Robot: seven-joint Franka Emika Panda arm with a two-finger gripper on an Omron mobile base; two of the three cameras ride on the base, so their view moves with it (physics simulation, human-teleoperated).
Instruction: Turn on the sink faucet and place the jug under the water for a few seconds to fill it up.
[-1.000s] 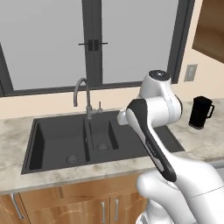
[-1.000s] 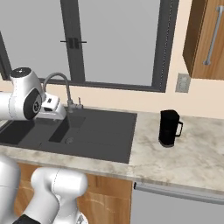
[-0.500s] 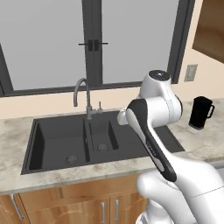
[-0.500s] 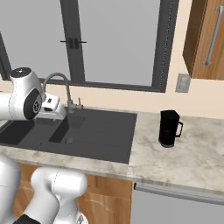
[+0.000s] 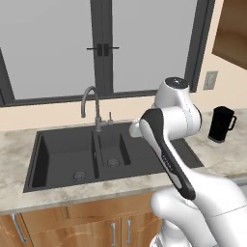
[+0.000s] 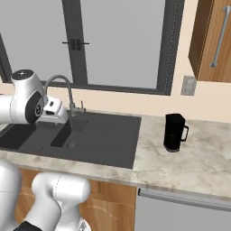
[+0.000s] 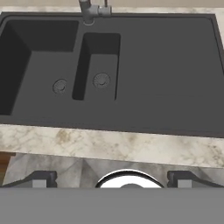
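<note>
Upright black jug (image 6: 174,132), side loop handle, on marble counter (image 6: 194,158).

No text, label, brand, number or sign can be read anywhere in these views. The black cylindrical jug (image 6: 174,132) to the right of the dark grey rectangular sink (image 5: 72,144) has a plain surface, and the sink itself carries no markings. The thin grey metal gooseneck faucet (image 5: 90,107) behind the sink is bare too, and so is the small grey wall plate (image 6: 188,85) above and to the right of the sink.
</note>
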